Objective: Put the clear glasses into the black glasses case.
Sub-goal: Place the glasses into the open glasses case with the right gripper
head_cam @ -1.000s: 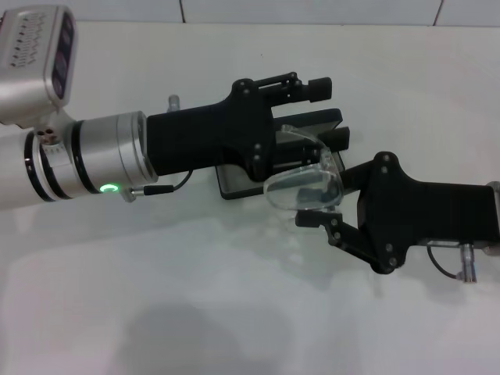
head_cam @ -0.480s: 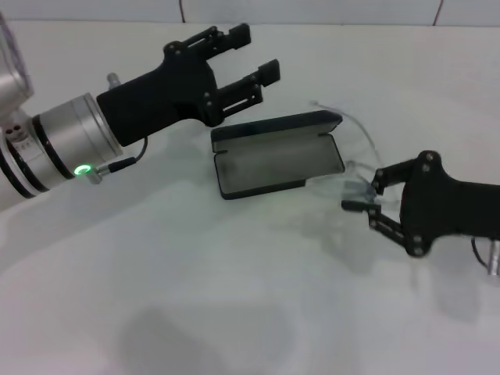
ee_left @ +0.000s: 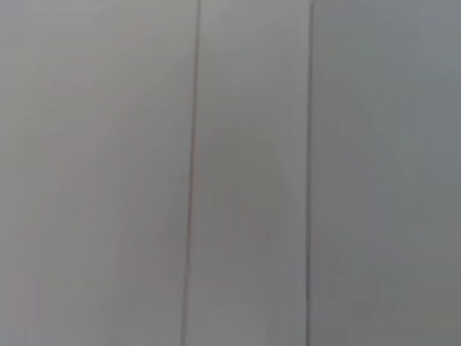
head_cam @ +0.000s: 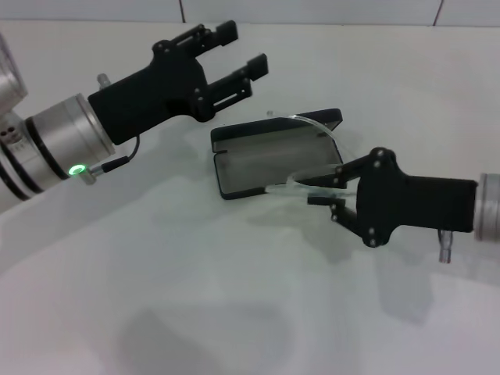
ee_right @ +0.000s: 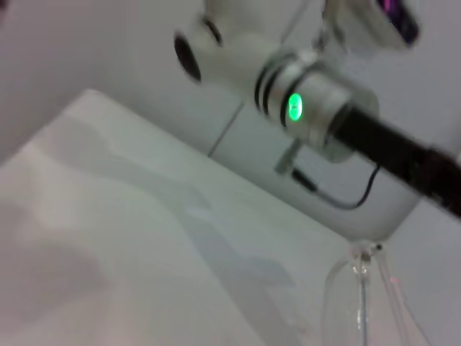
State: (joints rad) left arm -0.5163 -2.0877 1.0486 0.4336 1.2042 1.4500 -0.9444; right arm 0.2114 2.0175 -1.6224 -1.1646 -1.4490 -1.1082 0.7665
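Head view is showing the right gripper (head_cam: 312, 190) clamping the clear glasses (head_cam: 312, 148) just over the near edge of the open black glasses case (head_cam: 275, 160) on the desk (head_cam: 234, 297). The left gripper (head_cam: 238, 51) is hovering apart, behind the case. The thin pinch may be slipping, or a temple arm catching the rim and dragging the case.

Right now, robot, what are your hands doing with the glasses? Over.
Right hand shut on the clear glasses, holding them over the open black glasses case. Left hand open, raised behind the case. Nothing blocking.
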